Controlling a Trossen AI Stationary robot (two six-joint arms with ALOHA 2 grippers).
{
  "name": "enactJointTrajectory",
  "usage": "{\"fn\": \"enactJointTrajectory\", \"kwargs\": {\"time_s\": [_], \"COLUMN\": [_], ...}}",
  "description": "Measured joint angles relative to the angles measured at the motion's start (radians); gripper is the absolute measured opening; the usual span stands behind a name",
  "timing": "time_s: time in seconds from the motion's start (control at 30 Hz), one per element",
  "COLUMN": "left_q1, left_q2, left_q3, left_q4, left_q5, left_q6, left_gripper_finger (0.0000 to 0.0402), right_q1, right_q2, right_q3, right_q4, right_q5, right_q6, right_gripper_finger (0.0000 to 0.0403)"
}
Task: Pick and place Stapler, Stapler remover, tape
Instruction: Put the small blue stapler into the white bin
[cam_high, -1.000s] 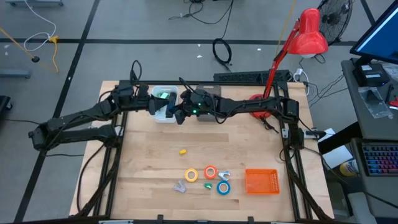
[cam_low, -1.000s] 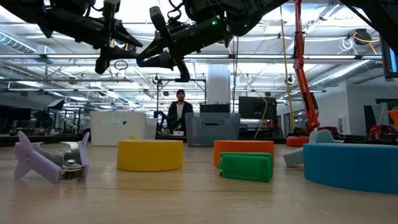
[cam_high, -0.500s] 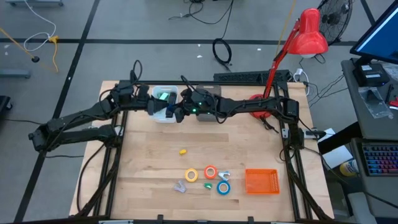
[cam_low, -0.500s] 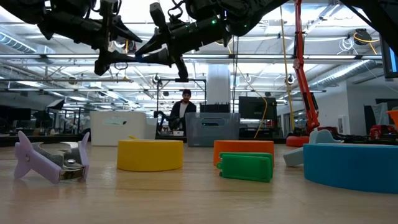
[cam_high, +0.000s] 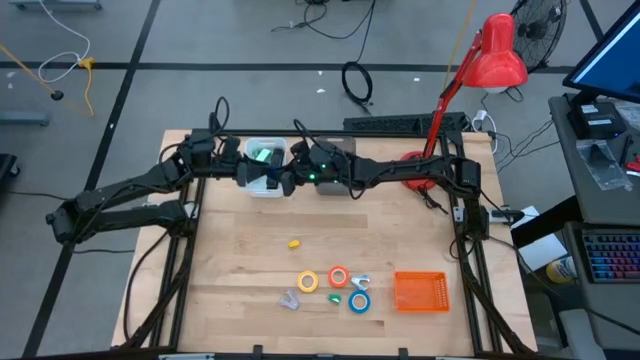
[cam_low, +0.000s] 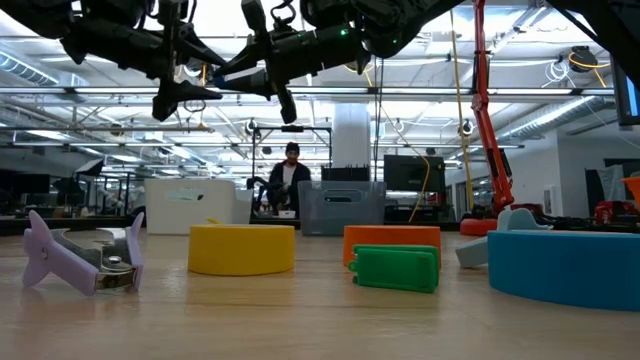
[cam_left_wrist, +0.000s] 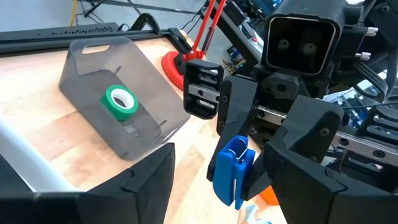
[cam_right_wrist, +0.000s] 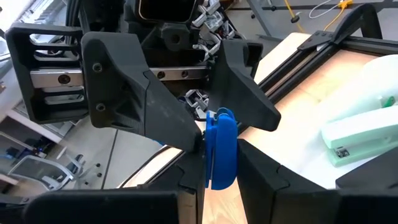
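Nearby, a green stapler (cam_right_wrist: 357, 138) lies in the white bin (cam_high: 262, 150).

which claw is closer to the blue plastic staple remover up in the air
Right. The right claw is shut on the blue plastic staple remover. The left claw faces it, fingers spread open on either side of it.

Even, bright overhead lighting; soft shadows on the table (cam_high: 250, 270). Low view: backlit ceiling glare, arms silhouetted, foreground blue tape roll (cam_low: 565, 262) slightly soft.
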Motion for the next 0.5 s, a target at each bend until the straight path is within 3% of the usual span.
{"fn": "enactJointTrajectory", "kwargs": {"time_s": [0.5], "left_q1": [-0.022], "left_q2": [0.000], "left_q3": [0.000], "left_q4": [0.055], "left_q5": [0.047], "left_q6": [0.009], "left_gripper_finger": [0.0140], "right_q1": [0.001], "right_q2": [0.000], "right_q3": [0.000], "right_q4": [0.025], "right_q5": [-0.004], "right_q6": [0.046], "right_gripper_finger": [0.0059]}}
